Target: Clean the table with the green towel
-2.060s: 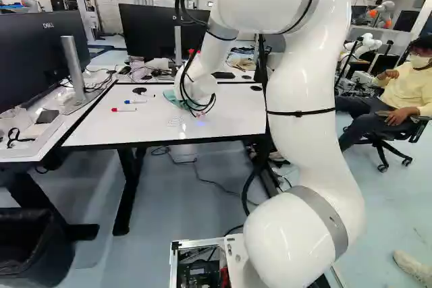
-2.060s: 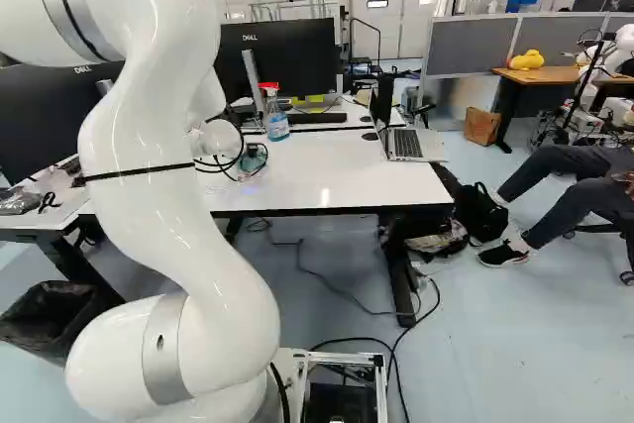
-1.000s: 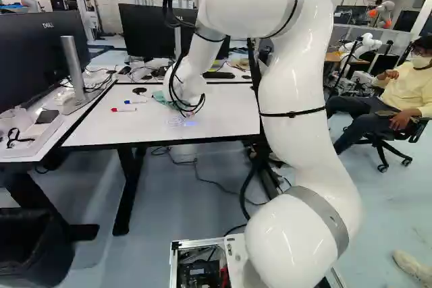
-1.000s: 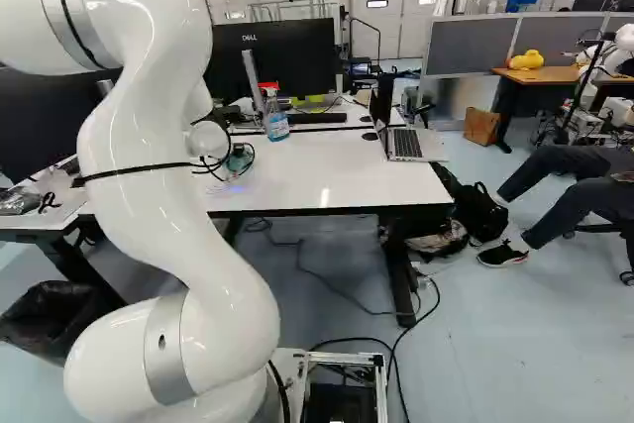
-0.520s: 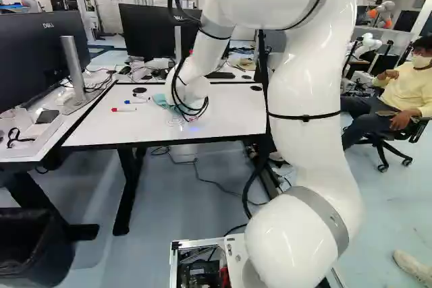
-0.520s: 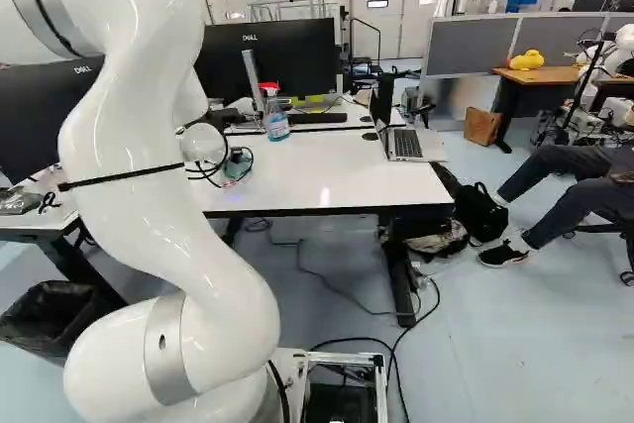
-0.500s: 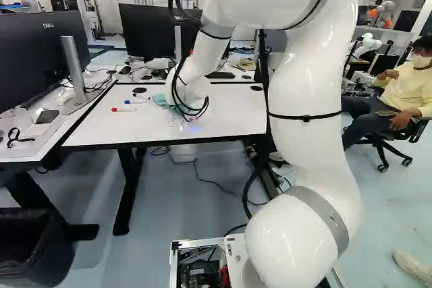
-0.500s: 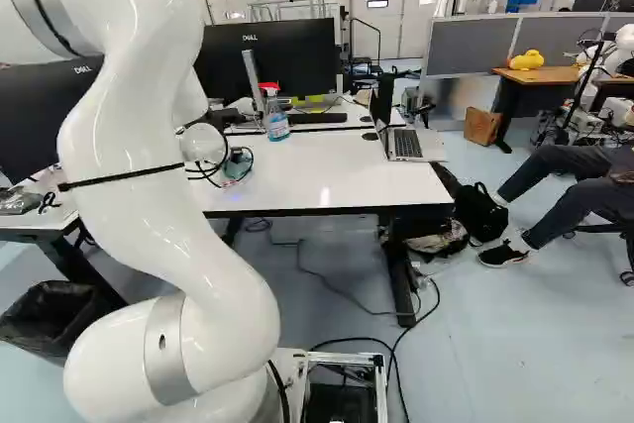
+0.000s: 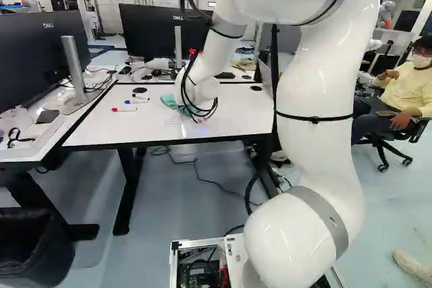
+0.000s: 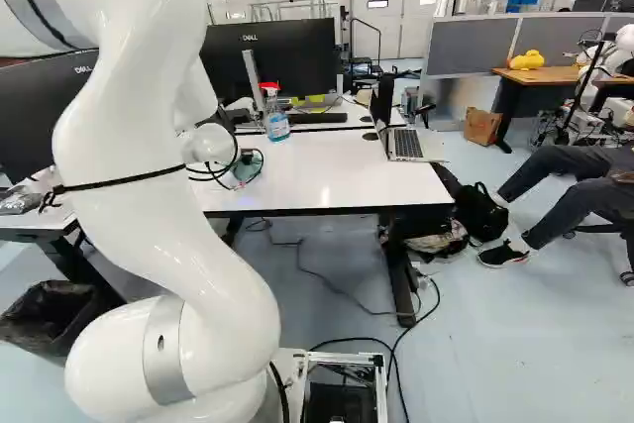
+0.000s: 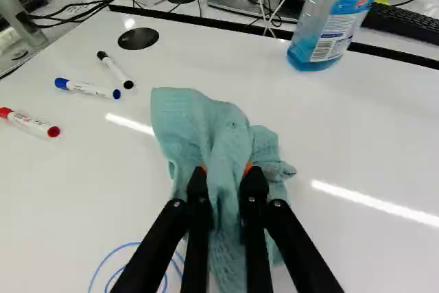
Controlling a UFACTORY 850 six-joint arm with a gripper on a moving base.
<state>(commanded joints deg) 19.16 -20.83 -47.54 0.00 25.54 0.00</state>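
Note:
In the left base view my gripper [image 9: 200, 119], partly hidden by the wrist and cables, is low over the white table [image 9: 229, 126]. The green towel [image 9: 169, 101] shows beside it. In the wrist view the gripper [image 11: 225, 178] is shut on the bunched towel [image 11: 199, 125], whose cloth spreads ahead of and under the fingers on the tabletop. Blue drawn curves [image 11: 113, 255] lie on the table beside the fingers, partly covered by them. Whether marks lie beneath the cloth is hidden.
Red [image 11: 31, 123], blue [image 11: 88, 88] and black [image 11: 113, 68] markers lie on the table to one side. A spray bottle [image 10: 277, 121] stands at its back edge, with monitors [image 10: 272, 56] behind. An open laptop [image 10: 404, 144] sits on the right part.
The arm first went left in the left base view, then came back right over the last half second, the towel moving along with the gripper. The base has stayed put.

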